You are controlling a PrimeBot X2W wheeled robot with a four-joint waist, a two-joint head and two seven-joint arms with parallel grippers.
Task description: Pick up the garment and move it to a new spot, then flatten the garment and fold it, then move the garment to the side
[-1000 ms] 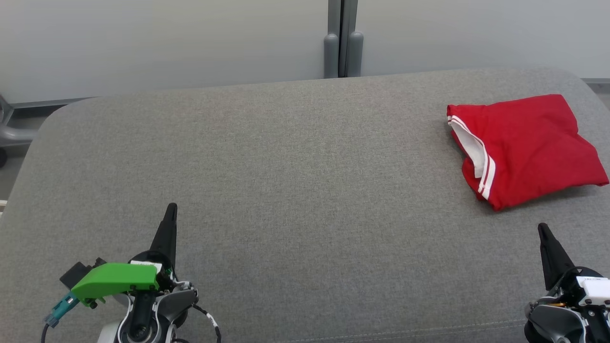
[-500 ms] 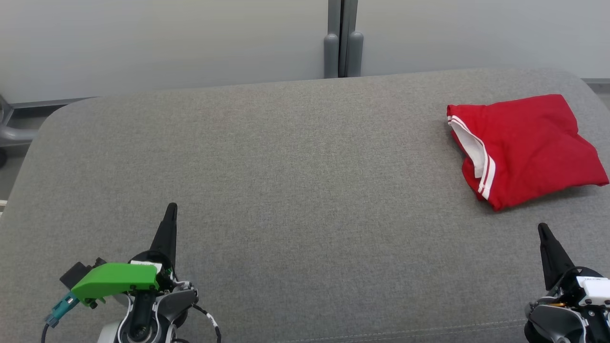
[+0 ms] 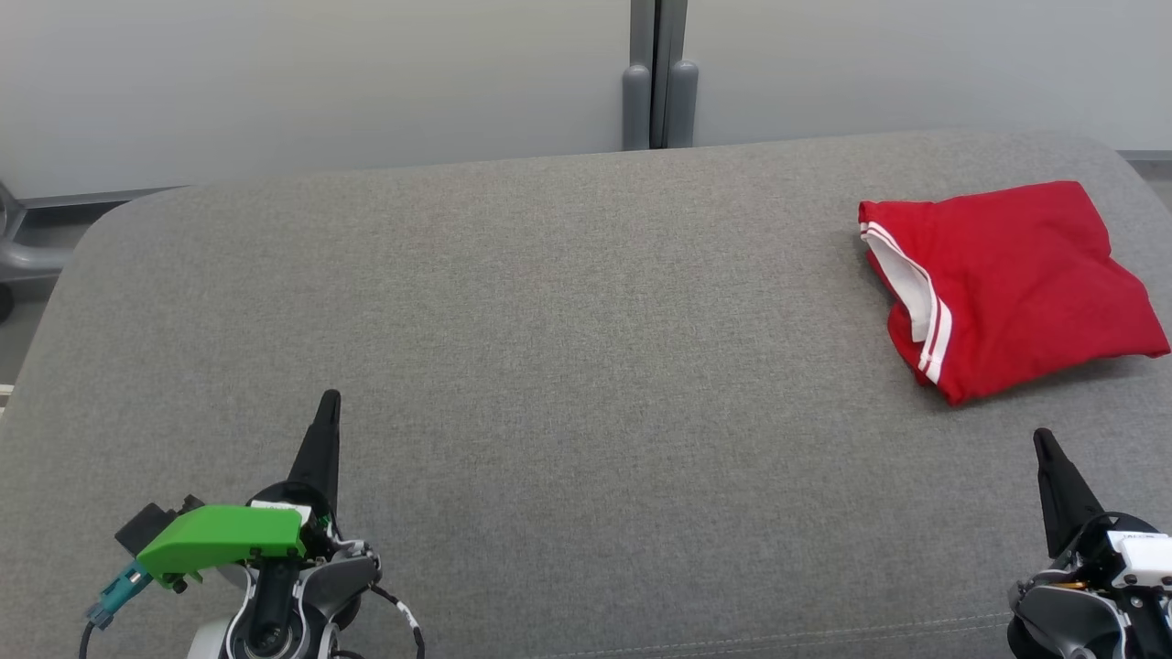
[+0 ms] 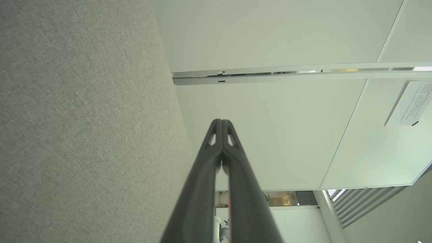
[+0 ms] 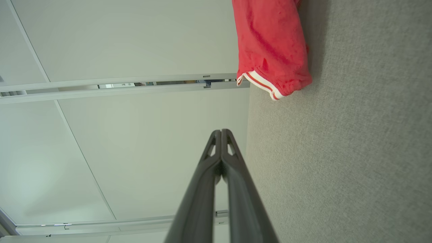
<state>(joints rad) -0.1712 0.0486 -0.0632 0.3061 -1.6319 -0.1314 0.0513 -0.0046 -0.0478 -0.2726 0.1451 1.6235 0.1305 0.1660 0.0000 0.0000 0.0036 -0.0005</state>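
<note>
Red garment [image 3: 1016, 284]: long axis left-right, striped hem [image 3: 936, 331] pointing left; both jaws together

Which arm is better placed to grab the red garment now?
Right. The right gripper sits near the red garment at the right end of the gray cushion; the left gripper is far across it. Both are shut.
</note>
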